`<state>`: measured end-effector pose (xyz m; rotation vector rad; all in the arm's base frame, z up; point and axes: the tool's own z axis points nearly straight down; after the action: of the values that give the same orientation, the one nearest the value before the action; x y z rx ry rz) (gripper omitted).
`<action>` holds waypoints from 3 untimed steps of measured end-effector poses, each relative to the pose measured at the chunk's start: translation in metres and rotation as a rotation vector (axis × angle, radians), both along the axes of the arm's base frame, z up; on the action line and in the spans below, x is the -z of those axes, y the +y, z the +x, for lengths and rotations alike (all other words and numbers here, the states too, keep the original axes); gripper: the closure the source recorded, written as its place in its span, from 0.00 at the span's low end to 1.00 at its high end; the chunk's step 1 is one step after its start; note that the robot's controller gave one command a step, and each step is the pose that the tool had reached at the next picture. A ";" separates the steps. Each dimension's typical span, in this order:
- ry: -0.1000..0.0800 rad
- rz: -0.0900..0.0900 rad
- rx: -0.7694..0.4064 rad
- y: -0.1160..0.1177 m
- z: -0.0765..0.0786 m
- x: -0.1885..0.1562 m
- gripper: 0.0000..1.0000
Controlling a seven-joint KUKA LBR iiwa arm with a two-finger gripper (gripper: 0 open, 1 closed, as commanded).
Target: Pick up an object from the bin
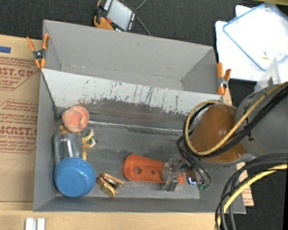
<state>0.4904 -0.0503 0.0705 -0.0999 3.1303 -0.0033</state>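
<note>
On the grey bin's floor, toward 6 o'clock, lay a flat orange piece. The jaws stood at its 3 o'clock end; open or closed could not be told.

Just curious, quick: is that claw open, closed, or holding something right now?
Gripper: cannot be told; it is at the right end of the orange piece.
</note>
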 end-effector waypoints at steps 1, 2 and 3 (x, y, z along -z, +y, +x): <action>-0.001 0.000 -0.001 -0.006 0.009 0.000 1.00; -0.001 0.000 -0.020 0.012 0.006 0.000 1.00; -0.003 0.000 -0.017 0.014 0.013 0.000 1.00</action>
<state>0.5036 -0.0365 0.0703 -0.1261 3.1268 -0.0028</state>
